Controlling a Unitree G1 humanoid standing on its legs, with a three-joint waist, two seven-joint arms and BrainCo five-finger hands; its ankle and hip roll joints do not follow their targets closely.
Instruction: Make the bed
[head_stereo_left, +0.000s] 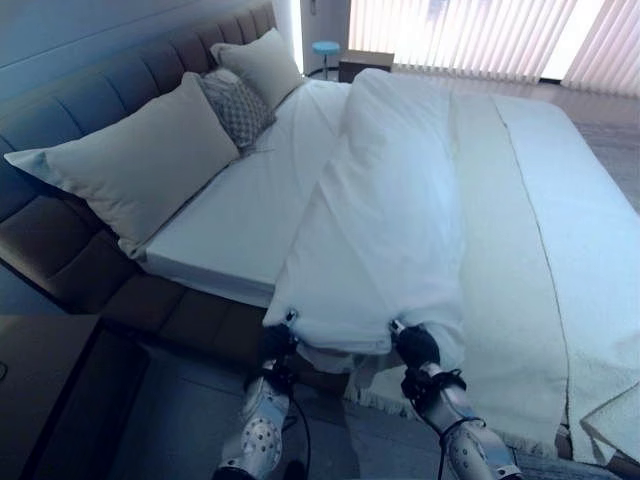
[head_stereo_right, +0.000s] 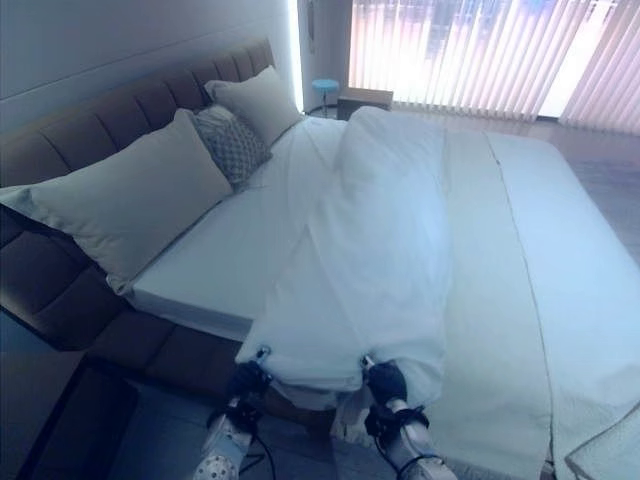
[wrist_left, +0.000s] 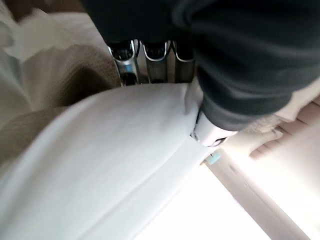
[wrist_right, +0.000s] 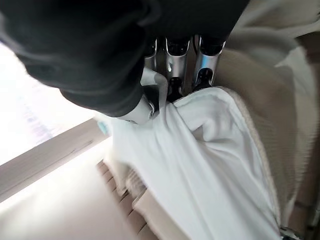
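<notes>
A white duvet (head_stereo_left: 390, 210) lies bunched in a long ridge down the middle of the bed, its near edge hanging over the bed's side. My left hand (head_stereo_left: 277, 343) and right hand (head_stereo_left: 417, 347) both grip that near edge, about a forearm's length apart. In the left wrist view the fingers (wrist_left: 131, 56) curl over the white cloth (wrist_left: 110, 160) with the thumb pinching it. In the right wrist view the fingers (wrist_right: 175, 65) clamp a fold of the same cloth (wrist_right: 210, 150). The bare white sheet (head_stereo_left: 240, 210) shows left of the duvet.
Two large pillows (head_stereo_left: 140, 160) (head_stereo_left: 262, 62) and a patterned cushion (head_stereo_left: 236, 105) lean on the padded headboard (head_stereo_left: 120, 70). A beige textured blanket (head_stereo_left: 590, 250) covers the bed's right part. A dark bedside table (head_stereo_left: 50, 390) stands at lower left. A blue stool (head_stereo_left: 325, 50) sits far back.
</notes>
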